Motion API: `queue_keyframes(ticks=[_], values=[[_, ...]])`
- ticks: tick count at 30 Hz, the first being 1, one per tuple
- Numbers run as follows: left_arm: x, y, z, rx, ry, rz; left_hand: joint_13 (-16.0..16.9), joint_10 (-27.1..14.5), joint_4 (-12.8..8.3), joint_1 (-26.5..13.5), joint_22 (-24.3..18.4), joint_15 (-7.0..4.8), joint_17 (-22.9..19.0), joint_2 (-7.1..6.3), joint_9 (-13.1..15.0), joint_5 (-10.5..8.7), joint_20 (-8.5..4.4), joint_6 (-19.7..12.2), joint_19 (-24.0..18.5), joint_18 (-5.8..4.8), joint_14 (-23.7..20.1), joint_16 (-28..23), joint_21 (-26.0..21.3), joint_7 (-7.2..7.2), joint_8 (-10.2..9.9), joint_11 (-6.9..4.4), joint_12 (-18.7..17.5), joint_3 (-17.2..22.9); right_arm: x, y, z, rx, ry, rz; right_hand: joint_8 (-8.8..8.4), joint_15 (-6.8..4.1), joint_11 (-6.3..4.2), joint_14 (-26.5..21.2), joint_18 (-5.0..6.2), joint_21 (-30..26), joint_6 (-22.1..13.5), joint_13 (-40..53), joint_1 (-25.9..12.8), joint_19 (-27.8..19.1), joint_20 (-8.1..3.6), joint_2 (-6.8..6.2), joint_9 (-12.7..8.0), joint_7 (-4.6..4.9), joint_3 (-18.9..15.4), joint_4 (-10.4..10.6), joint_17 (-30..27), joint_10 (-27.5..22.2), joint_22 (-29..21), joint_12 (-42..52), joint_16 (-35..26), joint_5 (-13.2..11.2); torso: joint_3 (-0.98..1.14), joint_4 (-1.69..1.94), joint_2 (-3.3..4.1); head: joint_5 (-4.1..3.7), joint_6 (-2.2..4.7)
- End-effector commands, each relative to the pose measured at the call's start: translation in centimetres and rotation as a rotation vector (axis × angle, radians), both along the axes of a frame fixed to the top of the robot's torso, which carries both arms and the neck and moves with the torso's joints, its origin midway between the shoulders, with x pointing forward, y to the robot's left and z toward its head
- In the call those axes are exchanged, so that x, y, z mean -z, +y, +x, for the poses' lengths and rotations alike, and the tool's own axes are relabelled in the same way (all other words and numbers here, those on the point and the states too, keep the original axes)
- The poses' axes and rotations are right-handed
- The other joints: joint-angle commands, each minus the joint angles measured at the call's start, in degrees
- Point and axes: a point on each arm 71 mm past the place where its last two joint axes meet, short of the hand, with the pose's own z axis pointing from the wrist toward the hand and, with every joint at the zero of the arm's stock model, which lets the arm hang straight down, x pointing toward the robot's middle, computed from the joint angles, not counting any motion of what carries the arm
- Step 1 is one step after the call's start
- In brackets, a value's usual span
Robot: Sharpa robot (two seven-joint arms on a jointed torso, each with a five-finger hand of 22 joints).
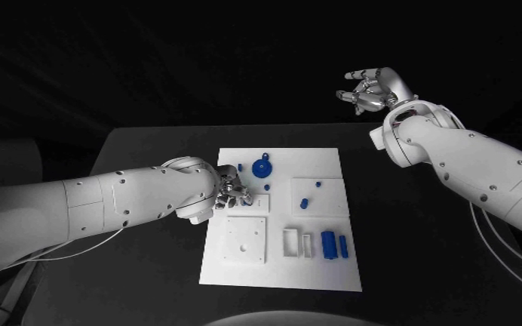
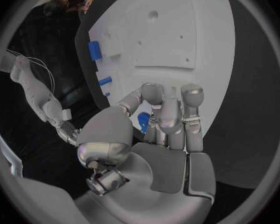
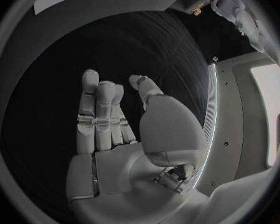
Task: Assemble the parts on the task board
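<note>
The white task board [image 1: 327, 164] lies in the middle of the black table. My left hand [image 1: 229, 191] hovers over the board's left edge. In the left wrist view its fingers [image 2: 171, 114] curl in and pinch a small blue part [image 2: 143, 122] against the thumb. On the board sit a round blue part [image 1: 262, 167], small blue pieces [image 1: 305, 204] and two blue cylinders [image 1: 334, 245]. My right hand [image 1: 372, 90] is raised beyond the table's far right corner, with partly curled fingers [image 3: 97, 112] and nothing in it.
A square white plate [image 1: 246, 238] with holes and a white frame [image 1: 292, 241] lie in the board's near part. Two more blue parts [image 2: 94, 50] show along the board's edge in the left wrist view. Black table [image 1: 403, 266] surrounds the board.
</note>
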Motion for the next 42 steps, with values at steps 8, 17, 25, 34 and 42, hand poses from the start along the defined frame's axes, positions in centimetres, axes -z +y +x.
queue_keyframes(ticks=[8, 17, 25, 34, 42], values=[[0.31, -0.10, -0.05, 0.015, 0.011, 0.018, -0.1, 2.5, 0.5, 0.5, 3.5, 0.17, -0.1, 0.00, 13.6, 0.28, 0.14, 14.2, 0.0, -0.95, -0.1, 0.1, 0.0, -7.49, 0.4, -0.47, 0.1, 0.0, 0.01, 0.13, 0.01, -0.007, 0.006, -0.015, -0.07, -0.18, 0.04, -0.2, 0.50, 0.3, 0.3, 0.1, -0.2, 0.0, -0.20, 0.75, 0.1, 0.02, -0.1, -0.7, 0.1, -0.2, 1.0, 0.3, 0.1, -0.7, -0.04, 0.05, 0.01, -0.12, 0.04], [0.43, -0.02, 0.03, 0.014, 0.018, 0.025, -0.3, 2.5, 0.7, 0.6, 3.4, 0.17, -0.3, -0.06, 13.6, 0.18, 0.14, 14.2, -0.1, -0.96, -0.2, 0.0, -0.1, -7.47, 0.4, -0.45, 0.0, 0.0, 0.03, 0.07, 0.02, -0.003, 0.009, -0.020, -0.06, -0.18, 0.05, -0.2, 0.51, 0.3, 0.4, 0.1, -0.3, 0.0, -0.19, 0.88, 0.1, 0.01, -0.2, -1.0, 0.1, -0.2, 1.0, 0.3, 0.1, -1.0, -0.03, 0.03, -0.01, -0.24, 0.17], [0.52, -0.14, 0.08, 0.020, 0.028, 0.034, -0.4, 2.5, 0.8, 0.6, 3.4, 0.19, -0.3, -0.11, 13.7, 0.09, 0.15, 14.1, -0.1, -0.97, -0.2, 0.0, -0.3, -7.47, 0.4, -0.43, -0.1, -0.1, 0.07, 0.07, 0.04, -0.001, 0.011, -0.023, -0.06, -0.20, 0.03, -0.2, 0.52, 0.3, 0.5, 0.1, -0.3, 0.0, -0.19, 0.88, 0.1, -0.01, -0.3, -1.3, 0.1, -0.1, 1.0, 0.3, 0.1, -1.1, -0.02, 0.01, 0.01, -0.22, 0.11], [0.59, -0.36, 0.21, 0.024, 0.031, 0.041, -0.5, 2.6, 0.8, 0.6, 3.5, 0.21, -0.3, -0.24, 14.0, 0.27, 0.18, 14.4, 0.0, -0.98, -0.2, 0.0, -0.1, -7.55, 0.5, -0.44, -0.1, -0.2, 0.09, 0.15, 0.03, -0.003, 0.015, -0.024, -0.05, -0.21, 0.00, -0.2, 0.52, 0.3, 0.6, 0.1, -0.2, 0.0, -0.21, 0.94, 0.1, -0.02, -0.2, -1.6, 0.0, -0.1, 1.0, 0.3, 0.2, -1.0, 0.03, 0.04, 0.02, -0.26, 0.06], [0.71, -0.71, 0.23, 0.034, 0.036, 0.043, -0.6, 2.5, 1.1, 0.6, 3.5, 0.22, -0.2, -0.19, 14.7, -0.03, 0.21, 14.7, 0.0, -1.00, -0.2, 0.2, 0.0, -7.66, 0.6, -0.47, 0.2, -0.4, 0.11, 0.17, 0.03, -0.005, 0.018, -0.025, -0.03, -0.23, -0.01, -0.1, 0.51, 0.4, 1.1, 0.1, -0.4, 0.0, -0.23, 0.93, 0.1, -0.05, 0.0, -1.9, 0.0, 0.0, 1.0, 0.3, 0.2, -1.0, 0.01, 0.02, 0.01, -0.29, 0.00]])
